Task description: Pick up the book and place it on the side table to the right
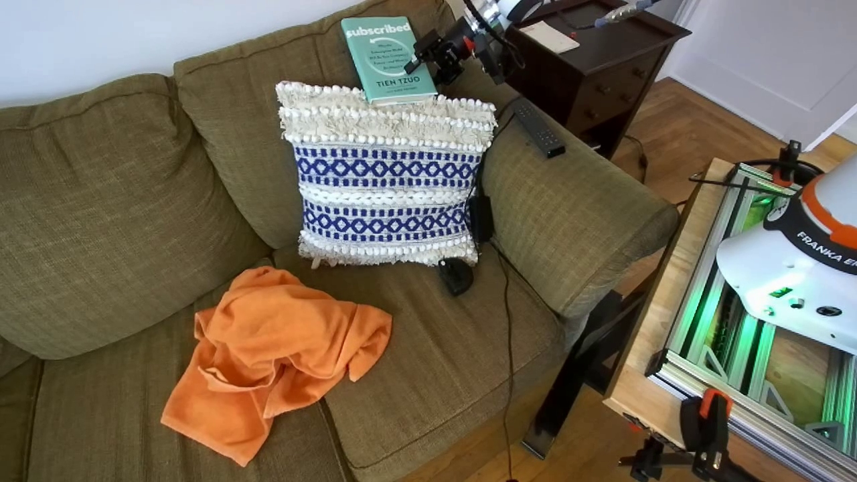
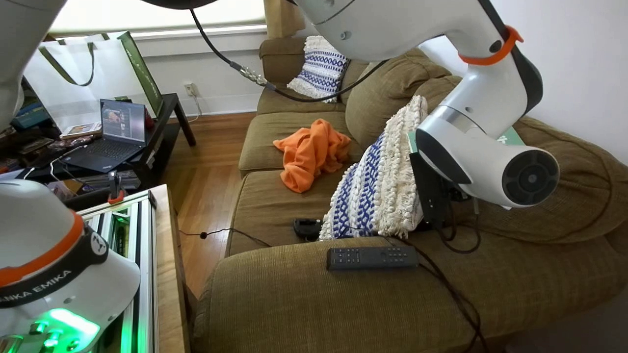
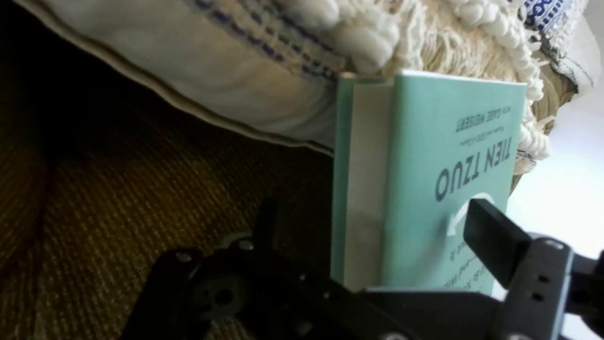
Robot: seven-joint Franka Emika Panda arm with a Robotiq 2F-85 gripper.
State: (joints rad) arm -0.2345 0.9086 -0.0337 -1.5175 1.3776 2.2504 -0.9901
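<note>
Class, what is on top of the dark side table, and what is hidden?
In an exterior view, a pale paper sheet lies on the side table. The arm and cable cover parts of the tabletop, and the picture edge crops it; anything there cannot be seen.

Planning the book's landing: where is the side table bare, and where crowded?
On the side table, bare top shows between the pale paper sheet and the edge above the drawers. It is crowded nearer the sofa armrest, where the paper lies; a cable connector crosses the view farther back, and the far end is out of frame.
</note>
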